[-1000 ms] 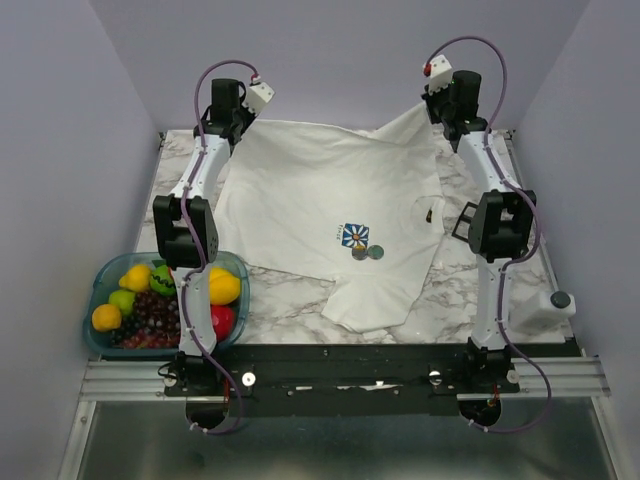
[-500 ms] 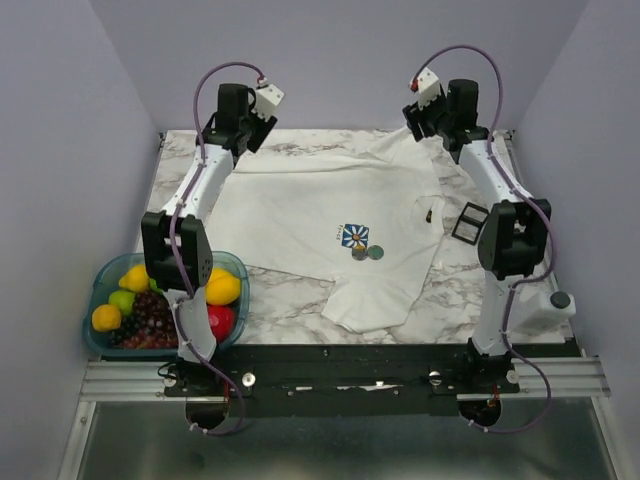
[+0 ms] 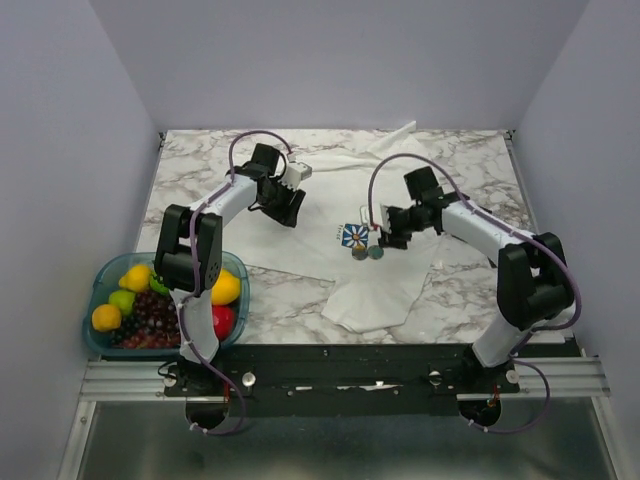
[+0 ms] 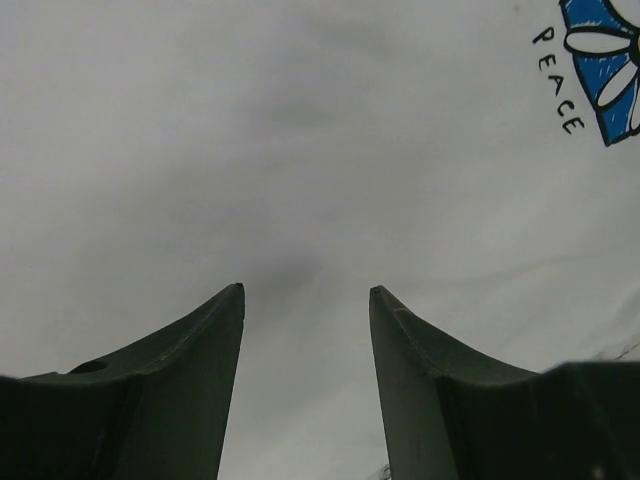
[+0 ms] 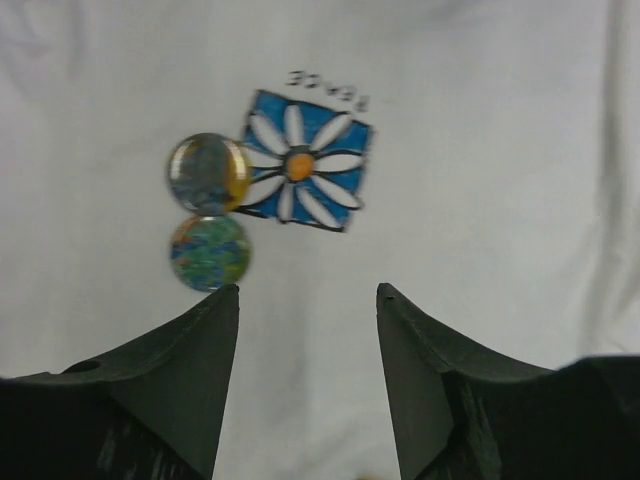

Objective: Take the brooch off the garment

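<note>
The white garment [image 3: 330,195] lies flat on the marble table. Its chest carries a printed blue square with a white daisy [image 5: 303,163]. A round brooch [image 5: 208,172], grey-blue and yellow, sits at the print's left edge. A second round brooch [image 5: 210,252], green, blue and orange, lies just below it. From above they show as two small discs [image 3: 366,253] under the print. My right gripper [image 5: 308,290] hovers open just short of them, its left finger close to the lower brooch. My left gripper [image 4: 305,290] hangs open over plain cloth [image 4: 300,150], left of the print [image 4: 605,65].
A teal bowl [image 3: 97,280] of fruit stands at the near left, beside the left arm's base. A sleeve of the shirt sticks out toward the front. Bare marble [image 3: 470,290] shows to the right of the shirt.
Both grippers let go of the shirt's far edge and opened. The cloth dropped flat. Both arms swung in low over the shirt, the right one to the brooches.
</note>
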Robot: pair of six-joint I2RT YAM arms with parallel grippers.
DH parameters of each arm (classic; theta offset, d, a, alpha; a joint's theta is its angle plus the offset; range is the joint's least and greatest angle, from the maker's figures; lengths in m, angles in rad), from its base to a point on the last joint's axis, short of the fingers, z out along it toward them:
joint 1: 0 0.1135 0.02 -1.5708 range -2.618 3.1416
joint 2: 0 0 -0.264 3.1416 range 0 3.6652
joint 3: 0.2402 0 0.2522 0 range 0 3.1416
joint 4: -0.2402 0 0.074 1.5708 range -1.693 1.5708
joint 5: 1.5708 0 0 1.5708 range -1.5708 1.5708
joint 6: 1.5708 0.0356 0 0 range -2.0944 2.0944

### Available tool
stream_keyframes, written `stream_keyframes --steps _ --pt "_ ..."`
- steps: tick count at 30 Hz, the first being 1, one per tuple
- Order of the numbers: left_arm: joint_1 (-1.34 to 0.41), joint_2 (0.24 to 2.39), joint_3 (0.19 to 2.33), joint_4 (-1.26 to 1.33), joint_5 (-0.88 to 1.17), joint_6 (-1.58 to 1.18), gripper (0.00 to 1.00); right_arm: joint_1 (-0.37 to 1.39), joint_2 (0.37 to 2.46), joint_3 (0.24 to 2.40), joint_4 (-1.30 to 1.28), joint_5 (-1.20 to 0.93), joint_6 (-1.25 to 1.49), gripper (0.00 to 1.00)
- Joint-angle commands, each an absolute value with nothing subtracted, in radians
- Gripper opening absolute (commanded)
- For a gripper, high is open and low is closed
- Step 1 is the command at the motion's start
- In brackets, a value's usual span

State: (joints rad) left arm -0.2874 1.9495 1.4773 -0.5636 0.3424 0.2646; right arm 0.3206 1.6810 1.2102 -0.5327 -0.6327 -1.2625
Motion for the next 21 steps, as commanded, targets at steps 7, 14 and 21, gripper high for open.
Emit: stream_keyframes --steps 7,14,21 --pt "-0.256 2.016 1.468 -0.641 0.499 0.097 0.6 0.408 1.655 1.032 -0.466 -0.583 -1.494 0.64" --pt "-0.256 2.019 1.447 -0.643 0.517 0.078 0.6 0.439 1.687 1.031 -0.446 -0.551 -1.532 0.63" --pt "-0.255 2.01 1.407 -0.623 0.534 0.055 0.59 0.459 1.713 1.028 -0.456 -0.512 -1.565 0.63"
